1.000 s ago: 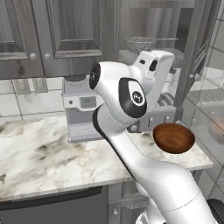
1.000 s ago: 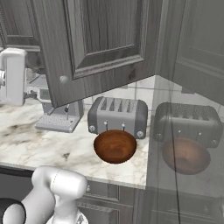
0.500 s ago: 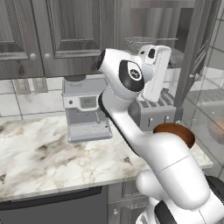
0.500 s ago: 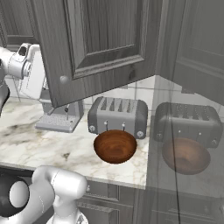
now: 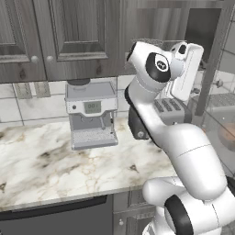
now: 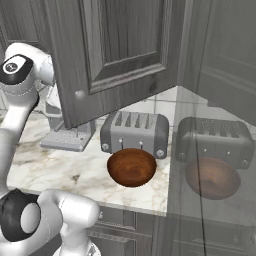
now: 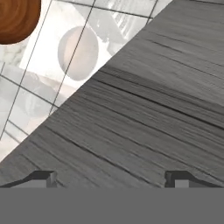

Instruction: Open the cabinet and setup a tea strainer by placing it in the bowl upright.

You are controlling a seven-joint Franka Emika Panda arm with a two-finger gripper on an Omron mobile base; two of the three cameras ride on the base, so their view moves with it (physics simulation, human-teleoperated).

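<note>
The cabinet's raised-panel door point(image 6: 115, 50) stands swung open, its small knob point(image 6: 79, 94) at the lower corner. A thin wire edge of the tea strainer point(image 5: 146, 41) peeks over the arm's joint, on the shelf inside; the rest is hidden. The reddish-brown bowl point(image 6: 131, 166) sits on the counter in front of the toaster, and shows again at the corner of the hand view point(image 7: 15, 17). My gripper point(image 7: 111, 181) is open and holds nothing, close to a dark wood-grain cabinet face point(image 7: 153, 109). My white hand point(image 5: 187, 69) is raised at the cabinet opening.
A grey coffee machine point(image 5: 91, 114) stands on the marble counter point(image 5: 46, 165) left of the arm. The grey toaster point(image 6: 135, 134) sits behind the bowl. A glassy panel point(image 6: 215, 150) on the right mirrors the toaster and bowl.
The arm has risen and folded, bringing the hand up and to the right, toward the open cabinet. The gripper stays open. The bowl and toaster have not moved.
</note>
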